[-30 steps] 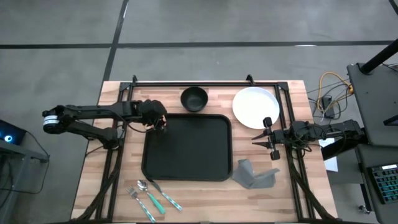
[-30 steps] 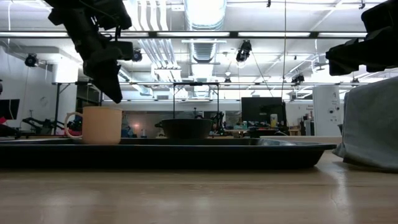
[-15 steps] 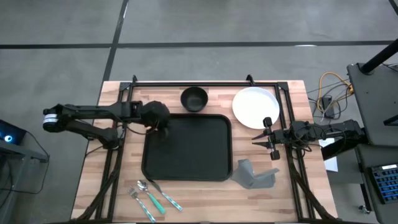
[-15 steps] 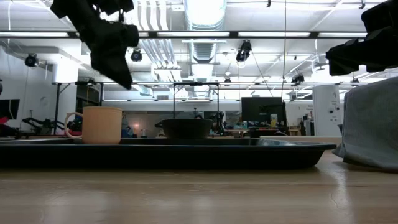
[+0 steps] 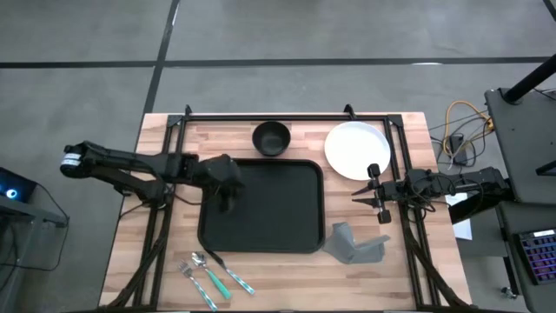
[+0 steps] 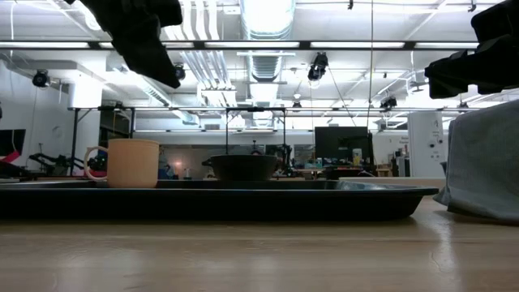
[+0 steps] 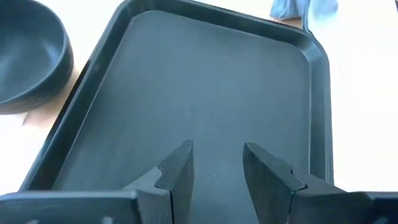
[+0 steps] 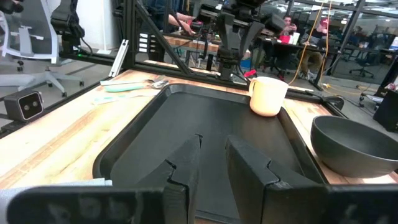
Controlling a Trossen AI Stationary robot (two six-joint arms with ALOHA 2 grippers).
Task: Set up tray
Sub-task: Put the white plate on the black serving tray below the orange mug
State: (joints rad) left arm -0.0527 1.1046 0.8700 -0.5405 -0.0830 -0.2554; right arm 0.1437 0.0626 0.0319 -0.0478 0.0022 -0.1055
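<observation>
Above tray (image 5: 269, 209) left edge: left gripper (image 7: 214, 163), fingers apart, empty.

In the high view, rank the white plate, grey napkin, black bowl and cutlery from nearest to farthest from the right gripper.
1. White plate, just beyond the right gripper.
2. Grey napkin, on the near side.
3. Black bowl, past the tray's far edge.
4. Cutlery, front left.

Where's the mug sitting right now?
The mug stands upright on the tray, at the corner nearest the black bowl on the left arm's side. In the high view the left gripper hides it.
</observation>
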